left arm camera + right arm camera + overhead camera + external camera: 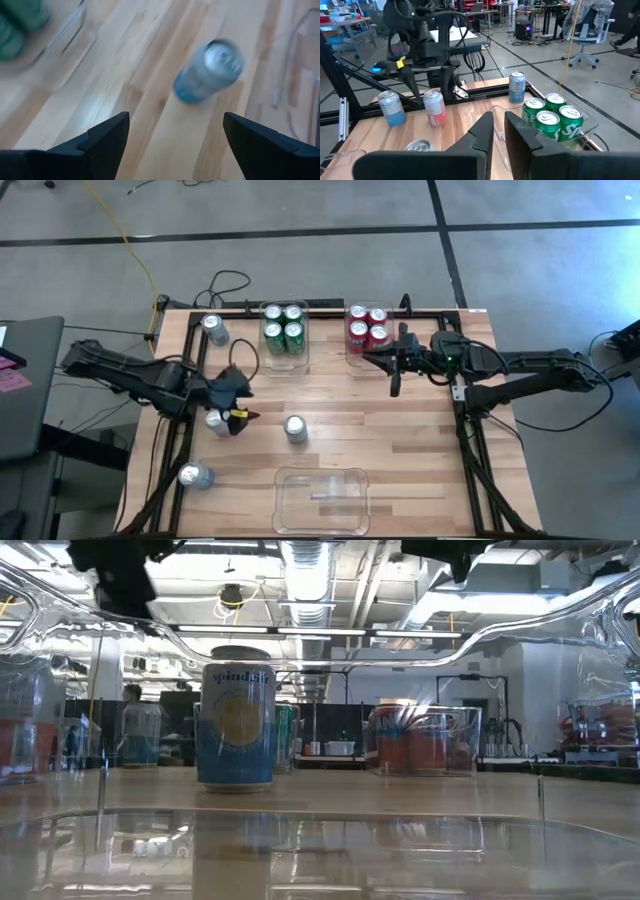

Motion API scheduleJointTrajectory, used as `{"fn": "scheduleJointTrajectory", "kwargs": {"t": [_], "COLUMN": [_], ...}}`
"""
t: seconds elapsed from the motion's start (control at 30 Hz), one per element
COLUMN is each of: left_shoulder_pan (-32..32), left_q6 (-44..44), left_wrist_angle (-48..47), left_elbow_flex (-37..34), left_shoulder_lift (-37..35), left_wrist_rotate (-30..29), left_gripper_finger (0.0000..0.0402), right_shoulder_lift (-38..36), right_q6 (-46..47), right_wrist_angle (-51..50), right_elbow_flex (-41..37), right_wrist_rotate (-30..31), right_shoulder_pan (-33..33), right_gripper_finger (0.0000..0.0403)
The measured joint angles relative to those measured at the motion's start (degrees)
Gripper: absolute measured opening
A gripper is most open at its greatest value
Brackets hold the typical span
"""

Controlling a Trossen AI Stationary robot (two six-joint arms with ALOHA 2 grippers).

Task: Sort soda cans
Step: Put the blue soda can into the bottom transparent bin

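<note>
Nearest to the low camera stood the clear empty bin (322, 500), at 6 o'clock on the table (400, 440). Behind its wall, one silver can (295, 428) stood upright near the table's centre.

At 9 o'clock the left gripper (240, 416) hovered with its two fingers spread wide and grasping nothing – the central silver can lay ahead of them, not touching. Another silver can (216, 420) stood just beside this gripper, partly under it. One more silver can (195, 475) was at 8 o'clock, and a fourth silver can (214, 329) at 10 o'clock.

Four green cans (283, 325) were together inside a clear bin (285, 360) at 12 o'clock. Just beside it, toward 1 o'clock, four red cans (367, 326) stood in a second bin (364, 358).

At 2 o'clock the right gripper (394, 383) waited near the red cans – its fingers (482, 132) were almost together and held nothing.
</note>
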Motion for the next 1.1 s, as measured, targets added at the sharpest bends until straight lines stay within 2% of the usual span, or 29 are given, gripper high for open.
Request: {"fn": "scheduleJointTrajectory", "kwargs": {"t": [0.3, 0.5, 0.67, 0.97, 1.1], "left_shoulder_pan": [-0.1, -0.3, 0.0, 0.1, 0.2], "left_q6": [15.2, 24.4, 25.7, 27.6, 28.2], "left_wrist_angle": [13.9, 22.2, 24.5, 28.3, 29.7], "left_elbow_flex": [0.0, 0.0, 0.0, 0.0, 0.0], "left_shoulder_lift": [8.6, 15.3, 18.8, 26.6, 28.8], "left_wrist_rotate": [0.2, 3.0, 3.0, 3.1, 3.1], "left_gripper_finger": [0.0319, 0.0318, 0.0324, 0.0387, 0.0394], "right_shoulder_lift": [-2.4, -4.7, -4.9, -4.7, -4.7], "right_q6": [-0.1, -0.3, -0.2, -0.2, -0.2], "right_wrist_angle": [-1.3, -2.9, -3.7, -3.9, -4.0], "right_elbow_flex": [0.0, 0.0, 0.0, 0.0, 0.0], "right_wrist_rotate": [0.0, 0.0, 0.0, 0.0, 0.0], "right_shoulder_pan": [1.8, 3.6, 4.5, 4.5, 4.5], "right_gripper_finger": [0.0066, 0.0066, 0.0066, 0.0066, 0.0066]}}
